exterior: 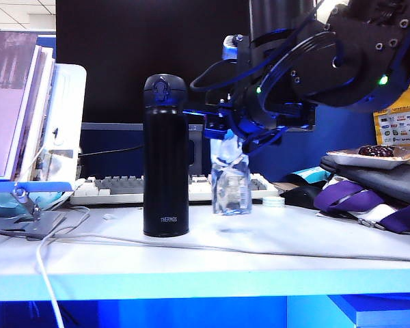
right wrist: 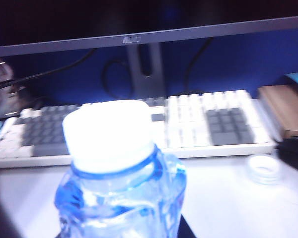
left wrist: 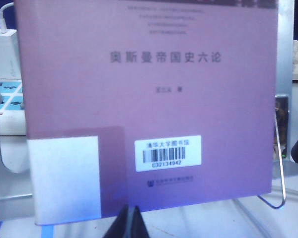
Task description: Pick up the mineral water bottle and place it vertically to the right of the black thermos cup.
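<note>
Here we see the mineral water bottle (exterior: 231,186) upright just right of the black thermos cup (exterior: 165,157), with the right claw (exterior: 234,140) grasping its top.

We take the thermos as our landmark: it stands on the white table (exterior: 260,253), and the bottle is close beside it, apart, its base a little above the tabletop. Behind the thermos lie a keyboard (exterior: 116,188) and a dark monitor (exterior: 150,55); left of it, a book stand (exterior: 27,205) with books and a white cable (exterior: 191,240) trailing past its base. Further right than the bottle sit a small white ring (exterior: 273,201), purple straps (exterior: 355,198) and a tray (exterior: 369,157). The left claw (left wrist: 129,225), its tips pressed together, faces a purple book (left wrist: 149,99).
</note>
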`<state>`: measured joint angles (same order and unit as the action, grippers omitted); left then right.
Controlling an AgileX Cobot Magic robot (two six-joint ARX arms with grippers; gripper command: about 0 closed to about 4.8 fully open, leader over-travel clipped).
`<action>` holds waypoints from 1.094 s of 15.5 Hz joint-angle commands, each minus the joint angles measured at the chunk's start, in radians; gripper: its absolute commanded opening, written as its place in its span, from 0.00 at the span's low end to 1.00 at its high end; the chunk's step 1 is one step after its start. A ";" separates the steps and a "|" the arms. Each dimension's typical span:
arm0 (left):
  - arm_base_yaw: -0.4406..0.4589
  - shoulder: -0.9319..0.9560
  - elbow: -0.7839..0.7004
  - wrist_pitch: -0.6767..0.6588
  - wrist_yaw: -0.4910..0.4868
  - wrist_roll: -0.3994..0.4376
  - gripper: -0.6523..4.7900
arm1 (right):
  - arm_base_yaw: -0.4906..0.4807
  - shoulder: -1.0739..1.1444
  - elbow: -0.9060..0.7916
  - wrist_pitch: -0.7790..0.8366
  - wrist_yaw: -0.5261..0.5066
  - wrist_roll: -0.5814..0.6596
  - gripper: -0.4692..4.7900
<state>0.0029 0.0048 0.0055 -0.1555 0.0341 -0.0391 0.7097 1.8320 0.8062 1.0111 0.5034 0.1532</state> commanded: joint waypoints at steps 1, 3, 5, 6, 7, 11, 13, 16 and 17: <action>0.000 -0.003 0.000 -0.012 0.005 0.002 0.11 | 0.015 0.016 0.011 0.069 -0.013 0.011 0.37; 0.000 -0.003 0.000 -0.012 0.004 0.002 0.11 | 0.026 0.040 0.011 0.070 -0.015 0.012 0.37; 0.000 -0.003 0.000 -0.012 0.005 0.002 0.11 | 0.029 0.052 0.011 0.063 -0.030 0.020 0.37; 0.000 -0.003 0.000 -0.012 0.005 0.002 0.11 | 0.029 0.060 0.011 0.063 -0.035 0.034 0.37; 0.000 -0.003 0.000 -0.012 0.004 0.002 0.11 | 0.029 0.066 0.011 0.063 -0.034 0.034 0.37; 0.000 -0.003 0.000 -0.012 0.005 0.002 0.11 | 0.029 0.074 0.011 0.055 -0.074 0.034 0.51; 0.000 -0.003 0.000 -0.012 0.005 0.002 0.11 | 0.029 0.074 0.011 0.055 -0.079 0.034 0.55; 0.000 -0.003 0.000 -0.012 0.005 0.002 0.11 | 0.029 0.074 0.011 0.055 -0.077 0.029 0.58; 0.000 -0.003 0.000 -0.012 0.005 0.002 0.11 | 0.029 0.074 0.010 0.055 -0.077 0.029 0.61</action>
<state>0.0029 0.0048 0.0055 -0.1555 0.0341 -0.0391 0.7361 1.9060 0.8139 1.0569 0.4301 0.1787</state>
